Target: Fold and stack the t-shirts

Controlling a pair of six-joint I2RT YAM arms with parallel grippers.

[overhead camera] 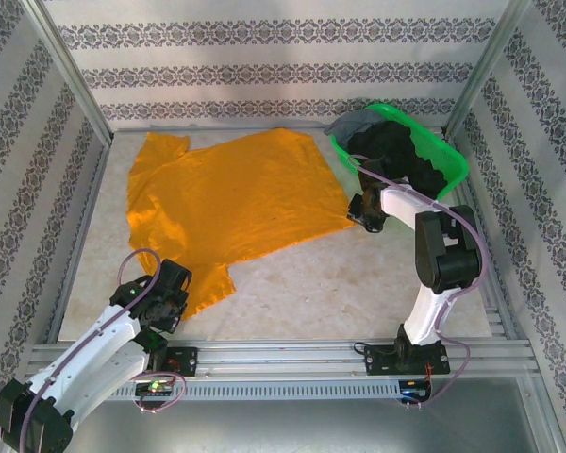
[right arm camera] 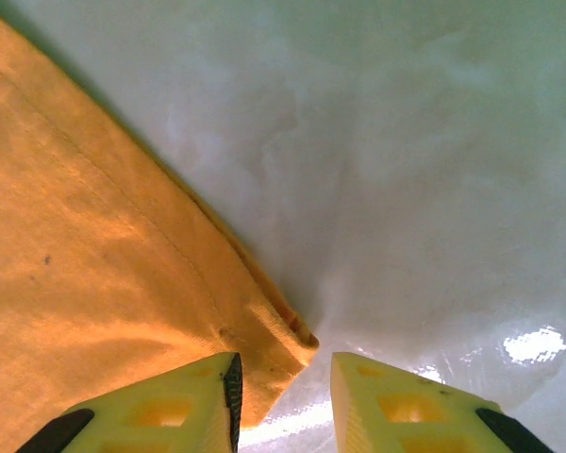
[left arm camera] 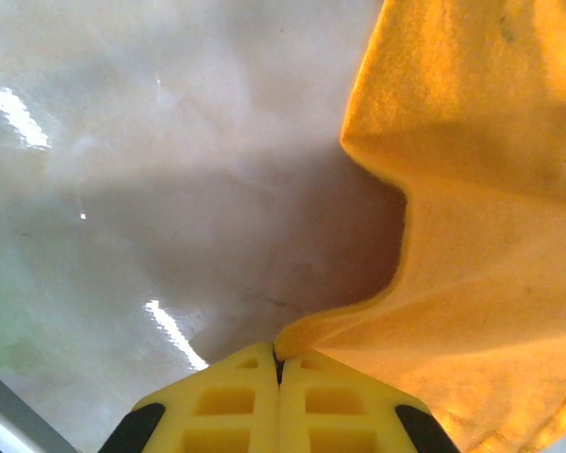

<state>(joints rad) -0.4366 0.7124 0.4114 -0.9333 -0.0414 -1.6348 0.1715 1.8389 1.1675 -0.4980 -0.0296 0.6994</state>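
Nearest the arm bases, my left end effector (left arm camera: 278, 363) is pressed together on the near sleeve edge of the orange-yellow t-shirt (overhead camera: 236, 198). The shirt lies spread flat on the bench (overhead camera: 358, 283), its long axis running left to right, sleeves toward my left arm and hem toward my right. Farther in, my right end effector (right arm camera: 283, 377) stands with its two sides apart, straddling the shirt's near hem corner without yet pinching it, and beyond it the dark t-shirts (overhead camera: 396, 151) sit heaped in the green basket (overhead camera: 457, 175).
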